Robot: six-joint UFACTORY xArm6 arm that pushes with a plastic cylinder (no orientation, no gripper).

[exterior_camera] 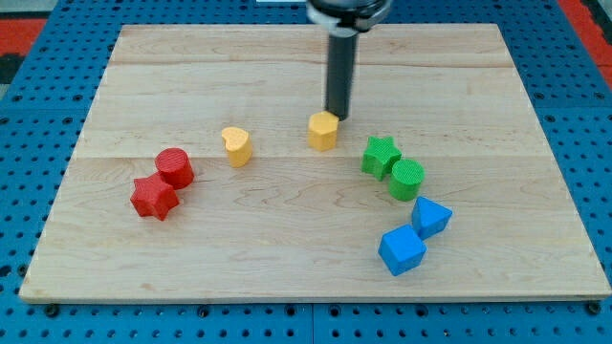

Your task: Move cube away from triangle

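Observation:
A blue cube [402, 250] lies at the view's lower right on the wooden board [287, 277]. A blue triangle block [431, 217] sits just above and right of it, touching or nearly touching. My tip [337, 116] is at the view's upper middle, right behind a yellow block [323, 131], far up and left of the blue pair.
A green star [380, 156] and a green cylinder [406, 179] lie touching, above the blue blocks. A yellow heart [236, 146] lies left of centre. A red cylinder [175, 166] and a red star [154, 197] sit together at the left.

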